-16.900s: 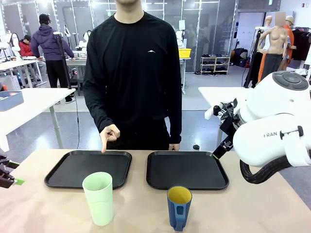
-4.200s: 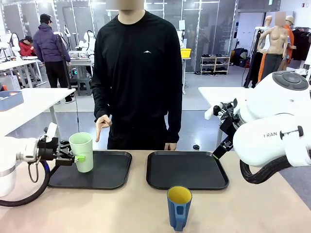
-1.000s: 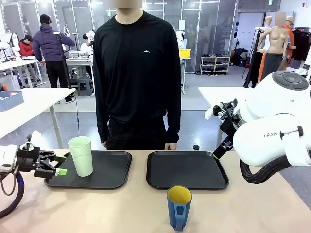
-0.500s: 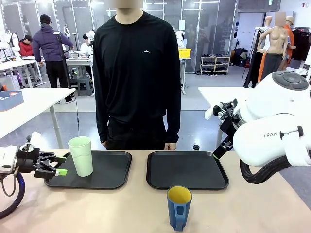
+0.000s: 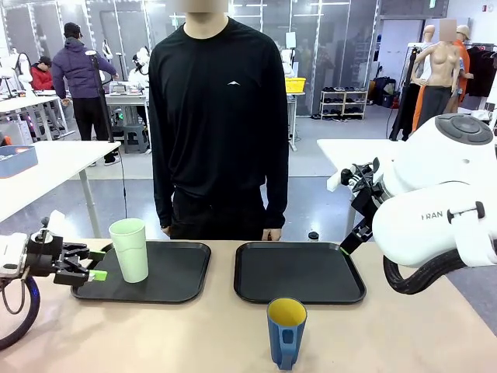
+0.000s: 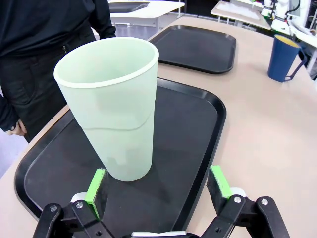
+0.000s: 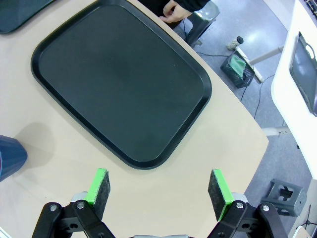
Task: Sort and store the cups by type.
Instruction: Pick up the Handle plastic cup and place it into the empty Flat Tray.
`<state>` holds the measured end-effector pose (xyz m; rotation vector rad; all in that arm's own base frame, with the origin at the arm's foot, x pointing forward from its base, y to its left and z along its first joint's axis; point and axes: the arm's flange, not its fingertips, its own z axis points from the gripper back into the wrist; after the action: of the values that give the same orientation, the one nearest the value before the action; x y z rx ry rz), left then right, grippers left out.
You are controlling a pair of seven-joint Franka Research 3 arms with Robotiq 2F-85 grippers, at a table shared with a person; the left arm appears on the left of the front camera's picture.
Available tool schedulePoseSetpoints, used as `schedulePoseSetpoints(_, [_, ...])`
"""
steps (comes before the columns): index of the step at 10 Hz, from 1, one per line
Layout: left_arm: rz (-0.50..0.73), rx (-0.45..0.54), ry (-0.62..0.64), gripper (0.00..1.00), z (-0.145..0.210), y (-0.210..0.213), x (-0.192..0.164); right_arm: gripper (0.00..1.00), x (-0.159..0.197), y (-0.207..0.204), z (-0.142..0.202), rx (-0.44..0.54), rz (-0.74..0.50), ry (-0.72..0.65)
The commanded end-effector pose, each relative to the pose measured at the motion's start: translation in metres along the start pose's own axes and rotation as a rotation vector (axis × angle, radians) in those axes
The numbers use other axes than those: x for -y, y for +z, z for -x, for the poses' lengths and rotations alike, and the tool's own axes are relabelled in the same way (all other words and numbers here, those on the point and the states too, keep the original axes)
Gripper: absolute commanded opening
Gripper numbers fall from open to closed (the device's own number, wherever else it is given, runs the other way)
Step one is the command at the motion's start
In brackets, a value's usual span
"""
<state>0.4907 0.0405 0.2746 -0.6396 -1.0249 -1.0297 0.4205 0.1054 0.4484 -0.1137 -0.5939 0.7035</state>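
Left end effector (image 5: 99,264) open, empty, jaws spread just beside the green tumbler (image 5: 129,249) and apart from it. The tumbler stands upright near the middle of the left tray (image 5: 175,273). The blue mug (image 5: 286,330) sits on the bare surface (image 5: 194,334) in front of the right tray (image 5: 299,272), handle toward the robot. Right end effector (image 7: 158,191) open, empty, above the bare table off the right tray's near right corner. Risks: the tumbler looks tall and light, so a sideways move by the left arm could tip it. A right-arm grip that catches the mug's handle could twist the mug, or its base could snag the tray rim.
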Motion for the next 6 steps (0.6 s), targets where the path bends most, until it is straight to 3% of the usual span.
schedulePoseSetpoints(1, [0.009,-0.007,-0.029,1.0,-0.014,0.029,0.013,1.0,0.0,0.0,0.0,-0.001,-0.003,-0.002])
schedulePoseSetpoints(3, [-0.031,-0.039,-0.041,1.0,-0.029,0.066,0.033,1.0,0.0,0.0,0.0,-0.001,-0.003,-0.002])
schedulePoseSetpoints(6, [-0.039,-0.001,-0.055,1.0,-0.056,0.093,0.055,1.0,0.0,0.0,0.0,-0.001,-0.003,-0.002])
